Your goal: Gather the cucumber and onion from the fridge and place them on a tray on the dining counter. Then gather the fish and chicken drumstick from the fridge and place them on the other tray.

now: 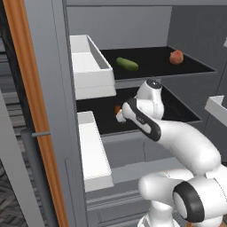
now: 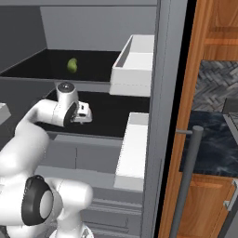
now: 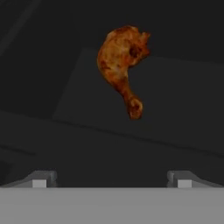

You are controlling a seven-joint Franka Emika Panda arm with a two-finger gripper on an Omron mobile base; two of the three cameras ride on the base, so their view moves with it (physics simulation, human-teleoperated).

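Hand view: chicken drumstick (image 3: pixel 121 65) sits upper centre of the frame, fat end up, thin bony end pointing down toward me, lying on a black shelf (image 3: pixel 166 100) of the fridge (image 1: pixel 53 88). My two fingertips (image 3: pixel 40 180) poke up at the bottom edge, far apart, nothing between them, so the gripper (image 3: pixel 111 181) is spread wide and empty, well short of the drumstick.

Left base view: arm reaches into the fridge at mid frame; I can see a sliver of orange-brown just left of the wrist on the lower shelf, approx centre. On the shelf above, the cucumber (image 1: pixel 127 64) lies upper centre and the onion (image 1: pixel 176 56) upper right, well apart from each other. So veg is not yet on any tray, though the hand is lined up on the drumstick.

Right base view: gripper (image 2: pixel 84 113) at centre left, over the lower shelf; cucumber (image 2: pixel 72 65) seen end-on, upper left.

Handling, my guess: drumstick is light, firm, lumpy, prob a bit slick, and tapered, so it'll squirt out if I pinch the narrow shank. I'd close across the thick meaty end, jaws square to its long axis, pads low near the shelf. Onion: round, hard, will roll, so take it across the widest part. Cucumber: stiff, smooth, take it mid-length across the short axis.
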